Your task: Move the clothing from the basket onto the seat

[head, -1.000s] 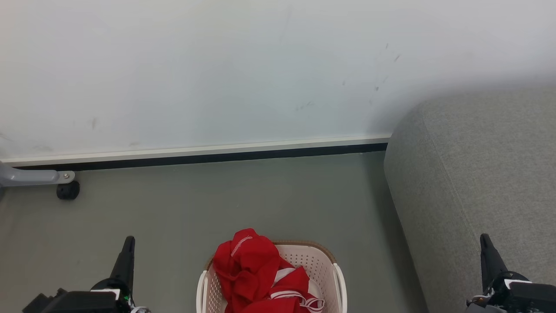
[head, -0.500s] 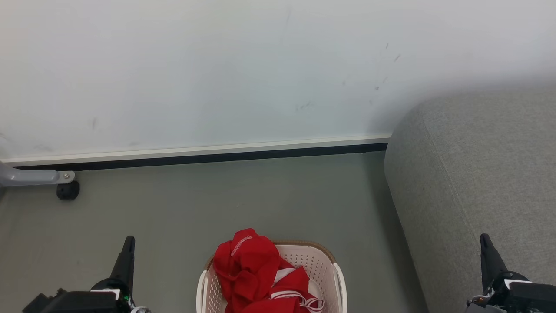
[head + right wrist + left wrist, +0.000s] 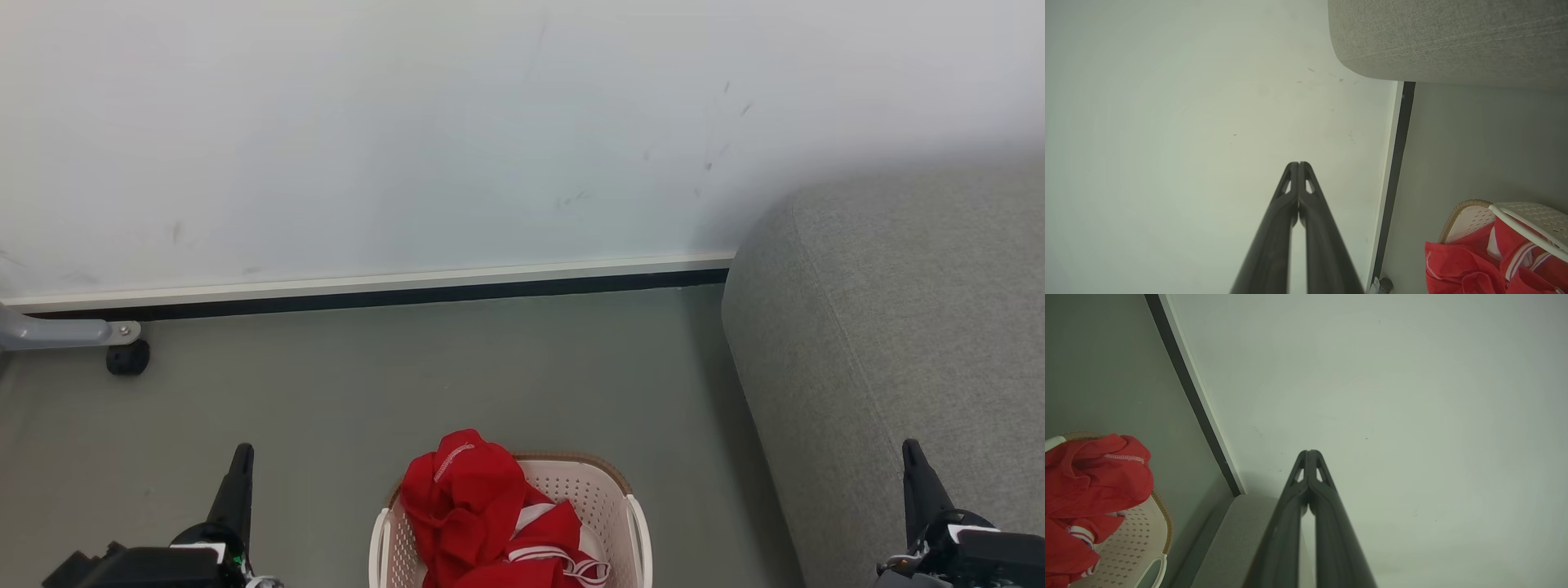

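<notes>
Clothing (image 3: 478, 506) heaped in basket (image 3: 588, 482), 6 o'clock; no change since a second ago. Left claw (image 3: 242, 451), right claw (image 3: 910, 447) clenched, empty. Seat (image 3: 898, 310) at 3 o'clock; transfer seemingly unstarted.

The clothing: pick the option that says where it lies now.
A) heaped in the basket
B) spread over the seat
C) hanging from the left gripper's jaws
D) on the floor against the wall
A: the red clothing sits heaped inside the perforated basket, apart from the grey seat off to the right.
</notes>
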Available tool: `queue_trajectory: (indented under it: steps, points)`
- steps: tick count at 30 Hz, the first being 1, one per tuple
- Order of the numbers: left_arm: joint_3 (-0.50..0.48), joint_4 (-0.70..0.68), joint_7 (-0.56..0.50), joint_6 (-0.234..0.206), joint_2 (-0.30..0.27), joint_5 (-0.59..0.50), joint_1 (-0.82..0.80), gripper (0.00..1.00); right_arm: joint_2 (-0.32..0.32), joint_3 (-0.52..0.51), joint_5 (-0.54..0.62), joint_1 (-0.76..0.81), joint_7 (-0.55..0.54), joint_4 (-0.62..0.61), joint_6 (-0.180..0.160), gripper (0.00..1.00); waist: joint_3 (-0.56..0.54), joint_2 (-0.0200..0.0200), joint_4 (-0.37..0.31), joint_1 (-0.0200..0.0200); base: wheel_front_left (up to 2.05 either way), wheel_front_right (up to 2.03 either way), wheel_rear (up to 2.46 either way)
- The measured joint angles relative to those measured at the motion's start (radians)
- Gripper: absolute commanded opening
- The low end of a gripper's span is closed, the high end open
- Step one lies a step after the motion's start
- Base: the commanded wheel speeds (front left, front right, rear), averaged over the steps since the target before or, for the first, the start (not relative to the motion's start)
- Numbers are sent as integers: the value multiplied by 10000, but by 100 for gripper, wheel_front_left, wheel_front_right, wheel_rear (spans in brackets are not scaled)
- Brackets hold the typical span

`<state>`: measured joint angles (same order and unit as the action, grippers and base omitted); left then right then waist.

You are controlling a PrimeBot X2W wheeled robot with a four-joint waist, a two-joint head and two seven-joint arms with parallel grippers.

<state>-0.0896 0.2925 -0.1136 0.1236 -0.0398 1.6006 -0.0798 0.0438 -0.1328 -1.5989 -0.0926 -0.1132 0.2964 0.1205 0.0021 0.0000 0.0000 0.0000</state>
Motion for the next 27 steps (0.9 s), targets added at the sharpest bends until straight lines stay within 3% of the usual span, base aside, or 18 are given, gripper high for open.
queue_trajectory:
  steps: [10, 11, 27]
  points:
    - [0, 0, 0, 0, 0, 0, 0, 0, 0, 0, 0, 0, 0, 0, 0, 0, 0, 0, 0, 0, 0, 0, 0]
    - [12, 58, 0, -4, 13, -2, 34, 100, -12, 10, 2, 22, 0, 63, -2, 100, 0, 0, 0, 0, 0, 0, 0]
    - [428, 224, 470, -19, 113, -431, 481, 100, -155, 543, 184, 421, 449, 357, -75, 100, -49, 0, -32, 0, 0, 0, 0]
